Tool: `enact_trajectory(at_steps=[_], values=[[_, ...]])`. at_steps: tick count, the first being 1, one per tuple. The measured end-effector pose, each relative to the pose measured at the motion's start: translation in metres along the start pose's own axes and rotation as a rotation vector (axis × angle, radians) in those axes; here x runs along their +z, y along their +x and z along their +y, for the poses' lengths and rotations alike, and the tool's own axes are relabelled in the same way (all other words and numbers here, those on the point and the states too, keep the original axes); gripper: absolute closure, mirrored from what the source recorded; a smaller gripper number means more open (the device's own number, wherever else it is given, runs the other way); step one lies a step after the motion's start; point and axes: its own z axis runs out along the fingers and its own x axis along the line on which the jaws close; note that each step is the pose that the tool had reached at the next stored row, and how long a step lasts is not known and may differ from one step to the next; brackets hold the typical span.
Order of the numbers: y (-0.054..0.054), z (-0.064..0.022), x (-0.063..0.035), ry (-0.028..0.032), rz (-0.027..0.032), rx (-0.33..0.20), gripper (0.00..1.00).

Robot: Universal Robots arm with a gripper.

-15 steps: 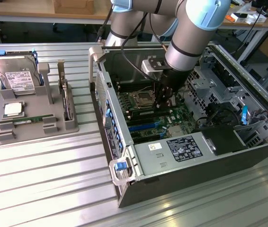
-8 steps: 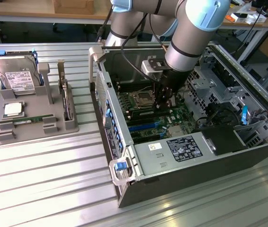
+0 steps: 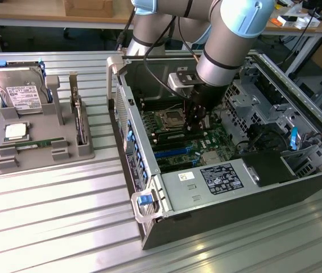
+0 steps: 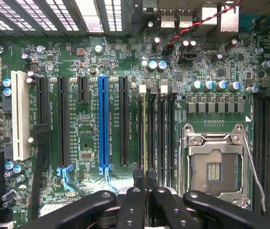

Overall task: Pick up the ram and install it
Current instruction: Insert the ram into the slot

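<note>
gripper [image 4: 145, 183] closed, ram [image 4: 146, 138] apparently edge-on

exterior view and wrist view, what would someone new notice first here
The open computer case lies on its side on the table, with the arm reaching down into it. The gripper is shut on the ram, a thin stick standing edge-on in the memory slots beside the empty processor socket. At the exterior view's left, a grey tray holds a hard drive.
</note>
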Motion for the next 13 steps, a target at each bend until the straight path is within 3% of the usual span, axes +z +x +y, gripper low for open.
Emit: enact_trajectory(at_steps=[13], values=[[0.0000,0.0001,0.0008,-0.0005,-0.0001,-0.012,0.88]])
